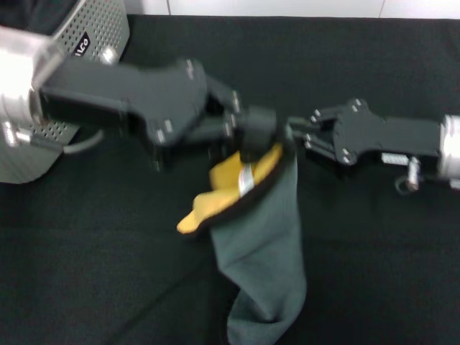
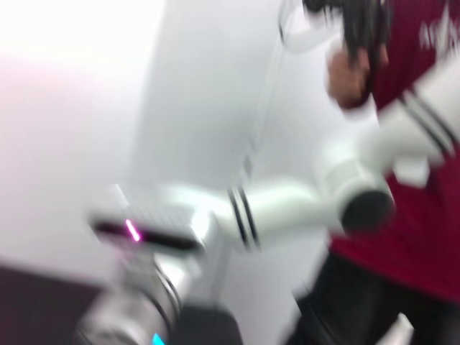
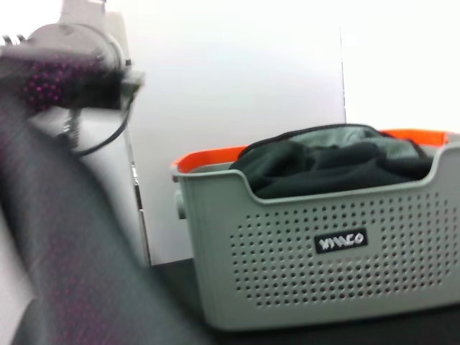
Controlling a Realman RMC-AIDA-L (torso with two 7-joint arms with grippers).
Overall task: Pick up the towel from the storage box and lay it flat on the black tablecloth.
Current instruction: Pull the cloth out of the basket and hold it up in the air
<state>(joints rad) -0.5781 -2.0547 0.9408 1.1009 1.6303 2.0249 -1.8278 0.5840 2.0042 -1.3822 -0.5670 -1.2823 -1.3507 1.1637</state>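
Towel [image 1: 262, 244]: hangs mid-frame over black tablecloth [image 1: 374, 273], grey fluffy side outward, yellow side bunched at top, black trim, small white tag.
Left gripper [image 1: 251, 136]: closed on towel's top edge.
Right gripper [image 1: 296, 133]: pinching same edge from frame right.
Storage box [image 1: 86, 36]: upper left, light grey perforated plastic, rounded corners, black label, white lettering unreadable; dark cloth inside.
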